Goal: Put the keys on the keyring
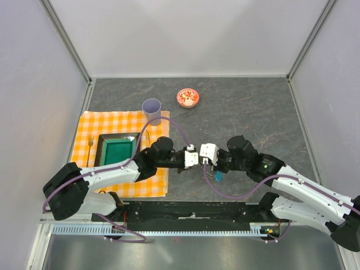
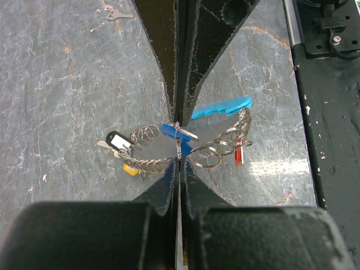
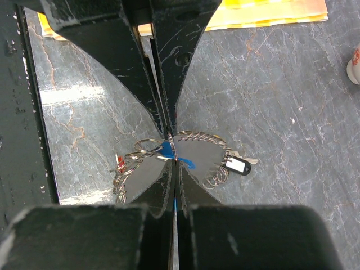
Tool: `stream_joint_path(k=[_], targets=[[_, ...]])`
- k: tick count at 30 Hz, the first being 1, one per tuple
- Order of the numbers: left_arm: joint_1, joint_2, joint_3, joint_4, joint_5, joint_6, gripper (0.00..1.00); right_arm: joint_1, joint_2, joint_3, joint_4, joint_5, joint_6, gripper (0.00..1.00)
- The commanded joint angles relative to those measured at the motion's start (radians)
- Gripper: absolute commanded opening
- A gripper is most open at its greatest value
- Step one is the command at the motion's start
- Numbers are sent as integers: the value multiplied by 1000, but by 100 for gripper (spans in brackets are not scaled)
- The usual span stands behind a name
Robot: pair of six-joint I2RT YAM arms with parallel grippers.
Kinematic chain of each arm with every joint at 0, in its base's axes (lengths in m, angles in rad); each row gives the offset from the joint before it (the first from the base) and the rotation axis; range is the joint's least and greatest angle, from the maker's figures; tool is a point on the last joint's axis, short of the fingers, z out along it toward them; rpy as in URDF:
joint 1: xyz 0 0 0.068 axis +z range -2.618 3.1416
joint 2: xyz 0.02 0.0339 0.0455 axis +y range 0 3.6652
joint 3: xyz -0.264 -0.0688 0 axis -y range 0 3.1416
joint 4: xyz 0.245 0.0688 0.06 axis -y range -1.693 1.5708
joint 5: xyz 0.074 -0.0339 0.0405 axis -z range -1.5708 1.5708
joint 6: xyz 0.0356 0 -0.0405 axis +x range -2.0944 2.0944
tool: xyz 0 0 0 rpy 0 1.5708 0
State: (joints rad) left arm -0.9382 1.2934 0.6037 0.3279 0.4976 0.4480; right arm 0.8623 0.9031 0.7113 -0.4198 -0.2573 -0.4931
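Two robot arms meet low over a grey desk (image 1: 253, 112). The left gripper (image 2: 180, 164) and right gripper (image 3: 175, 163), both pinched shut, grip the keyring (image 2: 211, 153) tip to tip, probably steadying it. Several keys (image 2: 115, 140) already hang there; one loose key (image 2: 119, 14) lies apart.

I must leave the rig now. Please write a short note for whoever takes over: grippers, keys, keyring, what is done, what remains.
Left gripper: shut on the keyring at mid-chain.
Right gripper: shut, tip to tip with it, on the same spot.
Things: blue key, red key, black-and-white tag and yellow tag sit in the chain bunch by the blue fob, between the arms.
Done: those seem attached; the blue key, between the tips, I cannot confirm.
Remaining: one loose key lies apart on the table.
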Motion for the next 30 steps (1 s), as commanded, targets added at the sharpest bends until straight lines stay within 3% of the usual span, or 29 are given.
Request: stream_joint_path(k=[1,30], targets=[[-8,-19,16,37,-11,49,2,4,-4,5,32,-16,10,0],[-8,-20,18,34,-8,49,2,4,-9,-1,24,-17,11,0]])
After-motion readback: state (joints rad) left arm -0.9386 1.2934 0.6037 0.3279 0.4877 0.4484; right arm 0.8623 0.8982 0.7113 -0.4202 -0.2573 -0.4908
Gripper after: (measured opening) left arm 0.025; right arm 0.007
